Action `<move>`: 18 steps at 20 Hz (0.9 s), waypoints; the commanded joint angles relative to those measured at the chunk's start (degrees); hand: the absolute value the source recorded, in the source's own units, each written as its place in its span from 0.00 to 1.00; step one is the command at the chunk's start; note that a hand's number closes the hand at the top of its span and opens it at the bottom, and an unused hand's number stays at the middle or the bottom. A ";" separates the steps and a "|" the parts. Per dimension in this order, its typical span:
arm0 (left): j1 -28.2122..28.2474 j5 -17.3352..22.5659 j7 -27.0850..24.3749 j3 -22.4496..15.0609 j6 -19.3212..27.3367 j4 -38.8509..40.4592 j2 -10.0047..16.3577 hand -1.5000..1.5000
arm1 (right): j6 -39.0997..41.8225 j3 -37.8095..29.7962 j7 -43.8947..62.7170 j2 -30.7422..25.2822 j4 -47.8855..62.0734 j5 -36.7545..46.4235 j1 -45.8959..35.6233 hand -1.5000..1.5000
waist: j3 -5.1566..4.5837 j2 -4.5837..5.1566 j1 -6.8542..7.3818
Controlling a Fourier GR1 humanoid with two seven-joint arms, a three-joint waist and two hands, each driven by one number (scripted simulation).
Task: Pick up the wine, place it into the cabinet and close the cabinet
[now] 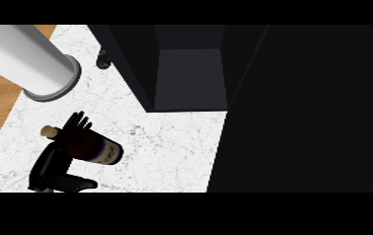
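The wine bottle (100, 149) is dark with a pale label and a cork at the upper left. It stands upright on the white marble counter (167, 150) at the lower left. My left hand (55, 167) is open by it, with the fingers (77, 122) spread straight out past the bottle's far side and the palm below it. The black cabinet (189, 76) stands open at the top centre, and its grey inside holds nothing that I can see. The bottle is well to the lower left of the opening. My right hand does not show.
The cabinet's black door (299, 110) fills the right side of the view. A thick grey-white cylinder (36, 61) crosses the upper left corner. A small dark object (103, 61) sits beside the cabinet's left wall. A wooden floor (7, 98) shows past the counter's left edge.
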 commanded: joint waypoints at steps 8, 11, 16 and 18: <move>-5.10 -2.46 -5.39 -1.61 -1.72 9.24 0.42 0.00 | -0.53 -0.59 3.81 -3.11 -9.63 6.00 0.76 0.00 | 0.05 0.06 0.42; -6.83 -3.28 -11.05 -0.84 0.04 14.25 -0.77 0.00 | -1.86 1.92 1.99 -2.00 -7.52 7.42 1.66 0.00 | 0.02 0.10 0.38; -5.61 -1.00 -10.67 -0.79 -1.82 12.97 -1.50 1.00 | -0.30 0.70 -1.52 -5.46 -9.26 4.60 6.73 0.00 | 0.10 0.09 0.62; -5.11 -0.07 -9.59 -0.85 -2.99 12.66 -1.33 1.00 | -0.75 0.91 -0.88 -5.00 -9.53 5.02 6.45 0.00 | 0.10 0.06 0.71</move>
